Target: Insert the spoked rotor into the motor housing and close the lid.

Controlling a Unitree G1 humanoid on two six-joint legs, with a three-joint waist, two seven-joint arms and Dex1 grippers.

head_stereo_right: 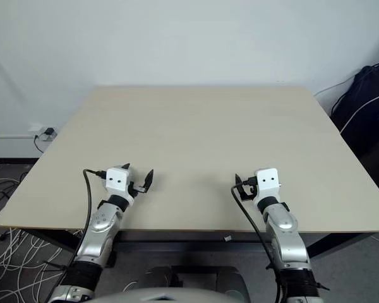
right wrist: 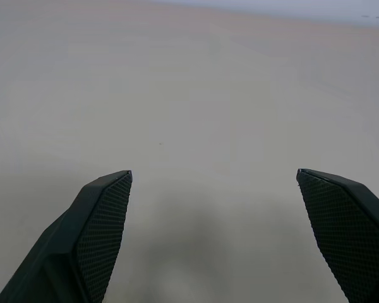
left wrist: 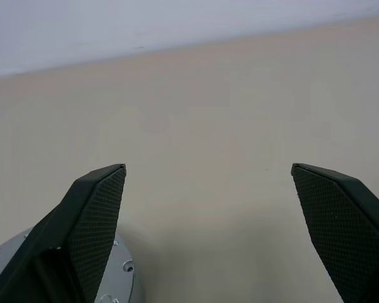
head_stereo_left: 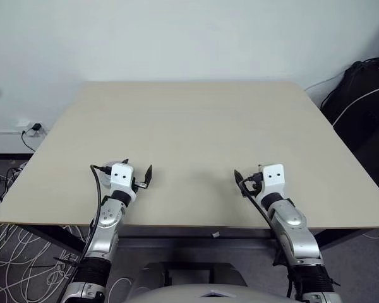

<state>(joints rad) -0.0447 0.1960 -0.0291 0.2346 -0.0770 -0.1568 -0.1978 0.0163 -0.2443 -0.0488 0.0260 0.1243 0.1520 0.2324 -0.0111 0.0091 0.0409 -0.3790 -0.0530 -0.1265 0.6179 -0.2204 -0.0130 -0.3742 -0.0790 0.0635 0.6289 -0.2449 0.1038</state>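
Over the near left part of the tan table (head_stereo_left: pixel 196 126) my left gripper (head_stereo_left: pixel 138 166) stands open and level, with nothing between its fingers. A silver-grey round metal part (left wrist: pixel 123 281) peeks out beside and below its left finger (left wrist: pixel 95 221). Most of that part is hidden, so I cannot tell whether it is the spoked rotor, the motor housing or the lid; none of these shows as such. My right gripper (head_stereo_left: pixel 251 172) stands open over the near right of the table, above bare tabletop (right wrist: pixel 213 170).
A black bag (head_stereo_left: pixel 366 95) with cables leans beside the table's far right corner. White cables (head_stereo_left: pixel 6 252) lie on the floor at the left, below a wall socket (head_stereo_left: pixel 33 128). The table's front edge runs just behind both wrists.
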